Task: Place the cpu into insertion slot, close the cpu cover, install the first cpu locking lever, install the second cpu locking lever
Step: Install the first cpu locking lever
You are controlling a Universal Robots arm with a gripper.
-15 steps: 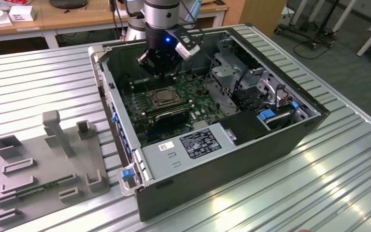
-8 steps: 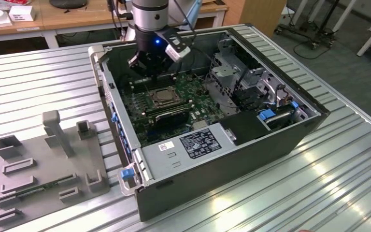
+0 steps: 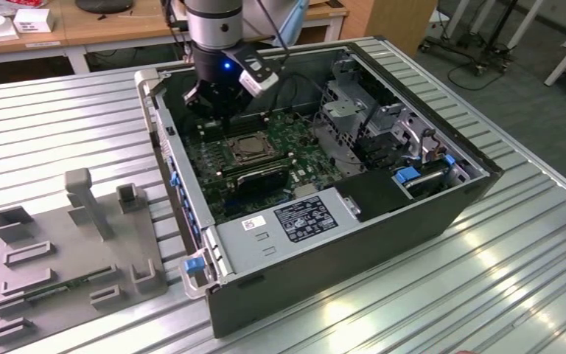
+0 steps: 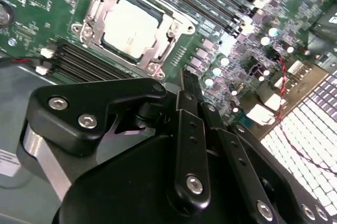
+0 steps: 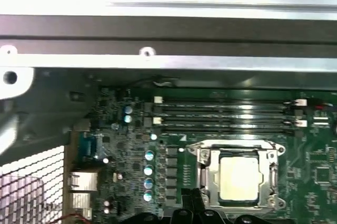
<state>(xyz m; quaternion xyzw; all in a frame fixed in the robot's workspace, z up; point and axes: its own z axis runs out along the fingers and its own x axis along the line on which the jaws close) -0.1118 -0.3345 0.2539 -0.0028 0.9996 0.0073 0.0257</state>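
Observation:
The cpu point(image 4: 131, 28) point(image 5: 239, 177) point(image 3: 247, 147) lies flat in the insertion slot point(image 5: 202, 195), its pale metal face up. The silvery cpu cover point(image 4: 171, 30) point(image 5: 206, 167) is folded down around it, framing the chip. My gripper point(image 4: 190, 83) point(image 5: 196, 196) hangs inside the open computer case just above the green motherboard point(image 3: 293, 133), a short way off one side of the socket and not touching it. Its black fingers look shut with nothing between them. In the exterior view the gripper point(image 3: 216, 118) stands at the far side of the socket.
Long black memory slots point(image 5: 221, 116) run beside the socket. A grey power supply box point(image 3: 293, 221) fills the case's near end, and a metal drive cage point(image 3: 362, 125) stands at the exterior view's right. A grey fixture plate point(image 3: 67, 251) lies on the table outside the case.

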